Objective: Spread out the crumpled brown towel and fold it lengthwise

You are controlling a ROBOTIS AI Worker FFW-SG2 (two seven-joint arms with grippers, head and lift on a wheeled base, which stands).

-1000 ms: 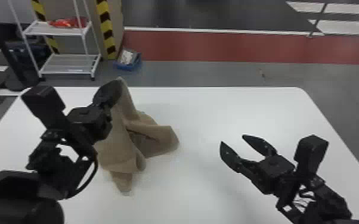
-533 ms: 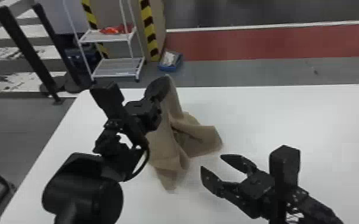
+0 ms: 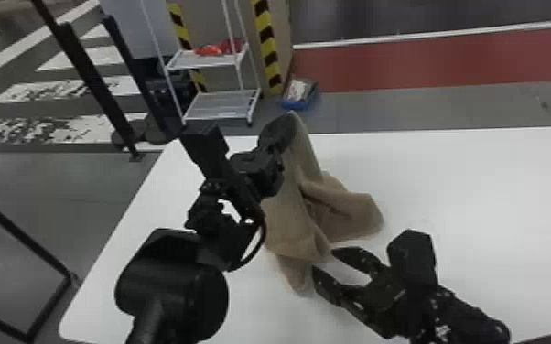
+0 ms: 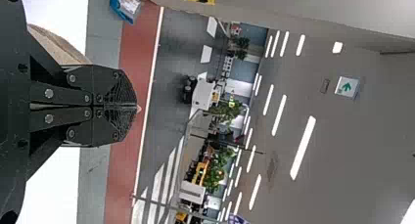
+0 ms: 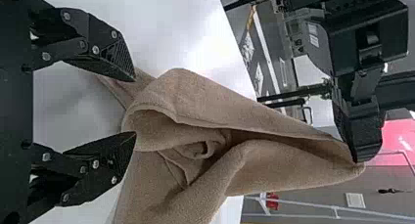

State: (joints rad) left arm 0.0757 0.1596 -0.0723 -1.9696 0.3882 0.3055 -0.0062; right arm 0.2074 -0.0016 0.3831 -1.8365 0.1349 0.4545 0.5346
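Brown towel (image 3: 348, 210) hangs crumpled from the left gripper (image 3: 289, 120), one raised corner clenched in its fingertips, lower folds near the open right gripper (image 3: 323, 260).

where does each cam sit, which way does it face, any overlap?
Head view: on the head, looking forward and down at the table; left hand shut on the towel, right hand open.
Left wrist view: on the left wrist, looking past its closed fingers to floor and ceiling.
Right wrist view: on the right wrist, looking past its open fingers at the towel.
Shared: head and right wrist views both show the left hand holding up the towel.
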